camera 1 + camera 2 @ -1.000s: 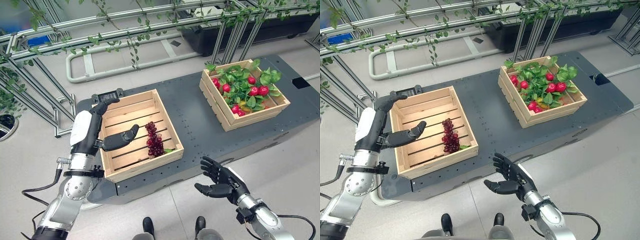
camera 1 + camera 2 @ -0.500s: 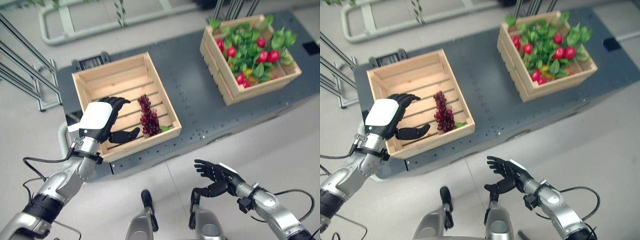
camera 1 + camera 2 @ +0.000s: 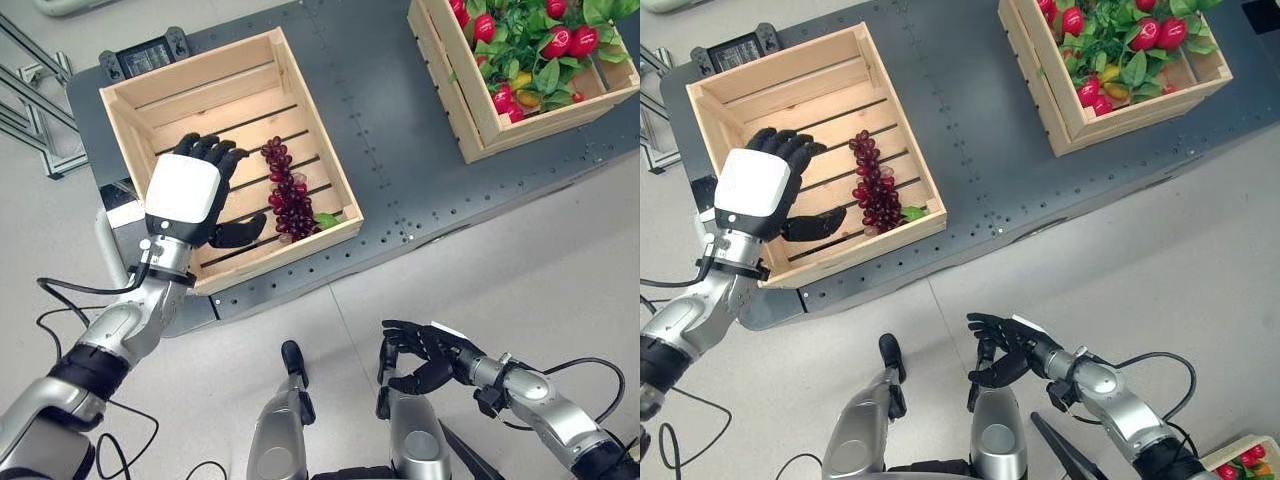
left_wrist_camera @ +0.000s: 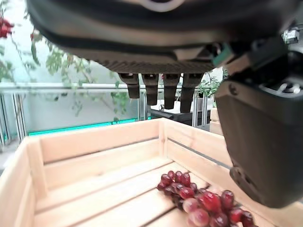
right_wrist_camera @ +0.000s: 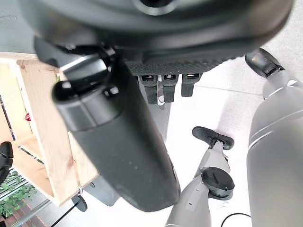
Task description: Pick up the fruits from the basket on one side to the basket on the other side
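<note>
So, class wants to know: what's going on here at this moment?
The left robot hand hangs open over the wooden crate on the robot's left, beside a bunch of dark red grapes lying on its slats. It holds nothing. A second crate on the robot's right holds red fruits among green leaves. The right robot hand is low, off the table, empty.

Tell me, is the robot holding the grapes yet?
No. The left hand hovers open over the wooden crate beside the grapes. The right hand holds nothing either.
</note>
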Robot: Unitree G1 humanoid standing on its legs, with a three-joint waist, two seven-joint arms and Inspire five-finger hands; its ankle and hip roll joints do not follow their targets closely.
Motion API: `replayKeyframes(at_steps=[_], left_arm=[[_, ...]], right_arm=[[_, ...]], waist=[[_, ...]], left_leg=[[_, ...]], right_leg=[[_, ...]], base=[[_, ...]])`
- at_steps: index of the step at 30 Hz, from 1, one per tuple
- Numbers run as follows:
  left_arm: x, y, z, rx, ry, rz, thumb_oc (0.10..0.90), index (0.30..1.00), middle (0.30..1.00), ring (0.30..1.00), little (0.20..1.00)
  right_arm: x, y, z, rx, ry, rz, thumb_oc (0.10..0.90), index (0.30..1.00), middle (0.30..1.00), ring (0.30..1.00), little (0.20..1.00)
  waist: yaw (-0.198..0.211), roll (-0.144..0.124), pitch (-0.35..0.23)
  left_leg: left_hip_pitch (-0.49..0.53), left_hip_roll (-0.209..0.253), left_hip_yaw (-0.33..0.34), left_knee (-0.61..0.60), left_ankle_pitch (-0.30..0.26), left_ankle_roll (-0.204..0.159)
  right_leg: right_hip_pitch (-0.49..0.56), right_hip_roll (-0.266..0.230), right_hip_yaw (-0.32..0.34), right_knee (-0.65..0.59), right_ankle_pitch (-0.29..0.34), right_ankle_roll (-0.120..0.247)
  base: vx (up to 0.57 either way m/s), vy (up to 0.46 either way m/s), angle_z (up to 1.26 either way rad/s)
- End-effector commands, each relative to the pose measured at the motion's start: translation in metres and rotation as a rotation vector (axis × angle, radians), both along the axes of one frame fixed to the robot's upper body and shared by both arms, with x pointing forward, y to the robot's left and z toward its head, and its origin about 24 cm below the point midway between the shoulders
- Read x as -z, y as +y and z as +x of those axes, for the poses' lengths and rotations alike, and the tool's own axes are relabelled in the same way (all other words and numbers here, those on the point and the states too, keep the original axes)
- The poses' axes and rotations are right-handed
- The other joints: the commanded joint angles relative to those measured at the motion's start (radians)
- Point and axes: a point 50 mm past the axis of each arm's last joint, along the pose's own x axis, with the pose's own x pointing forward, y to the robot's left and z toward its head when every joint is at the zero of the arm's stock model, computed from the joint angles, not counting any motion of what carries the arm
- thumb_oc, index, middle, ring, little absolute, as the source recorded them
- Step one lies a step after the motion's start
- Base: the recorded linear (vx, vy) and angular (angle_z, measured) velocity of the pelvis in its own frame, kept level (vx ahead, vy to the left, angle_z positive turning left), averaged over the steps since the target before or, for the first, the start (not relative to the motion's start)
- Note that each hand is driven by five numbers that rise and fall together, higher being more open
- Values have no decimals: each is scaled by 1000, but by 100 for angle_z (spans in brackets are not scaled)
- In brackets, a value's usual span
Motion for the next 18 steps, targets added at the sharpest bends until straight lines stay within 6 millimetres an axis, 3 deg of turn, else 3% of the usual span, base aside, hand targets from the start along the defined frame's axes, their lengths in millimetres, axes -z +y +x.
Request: replayKeyframes(at_steps=[1,10,18], left_arm=[[-62,15,2,-67,-281,114,800,900,900,900,900],[-88,16,7,-145,-324,255,800,900,900,900,900],[-99,4,17,-199,-231,502,800,900,900,900,900]], right_arm=[[-6,3,-5,-103,5,-4,800,900,900,900,900],[-7,8,0,-94,10,12,800,900,900,900,900],[-6,16,1,-97,25,33,800,900,900,900,900]], waist=[[-1,-29,-12],[-5,-40,12],[-17,-49,12]], left_leg=[[-127,-5,-26,227,-79,-38],[-189,11,-18,300,-103,-37],[-228,20,-7,340,-121,-26]], right_leg=[[-111,-10,47,195,-41,-5],[-146,-5,39,224,-53,-14],[-176,0,40,231,-45,-10]], base=[[-36,-1,-4],[-2,-5,-2],[3,-3,0]])
